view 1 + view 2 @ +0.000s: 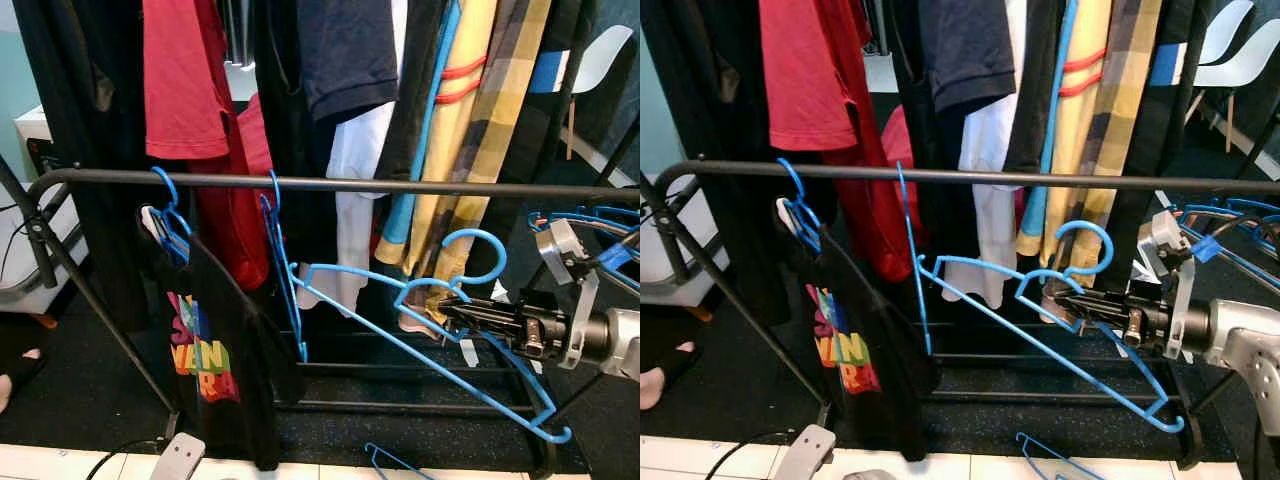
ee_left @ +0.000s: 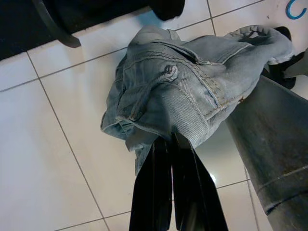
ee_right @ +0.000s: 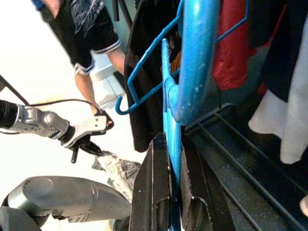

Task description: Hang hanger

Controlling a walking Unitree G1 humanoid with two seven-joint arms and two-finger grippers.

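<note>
Right claw [image 1: 458, 312] is in below the black rail [image 1: 330, 184], fingers pinched tight on the blue hanger [image 1: 420, 345] just under its hook, and the right wrist view confirms it: both black fingers pressed against the blue plastic. The hanger sits tilted beneath the rail, its hook curling up close under the bar but not over it, one shoulder dipping low toward the rack's base. Along the rail, one more blue hanger dangles just left of the held one, and further left a black graphic T-shirt [image 1: 215, 350] hangs on its own blue hanger. Behind the rail, a red shirt [image 1: 185, 75] and a yellow plaid garment [image 1: 480, 130] hang higher up. Down at floor level, the left claw [image 2: 172, 144] has its fingers pressed together on bunched light denim [image 2: 192, 82], hanging over white tiles [image 2: 43, 144].
</note>
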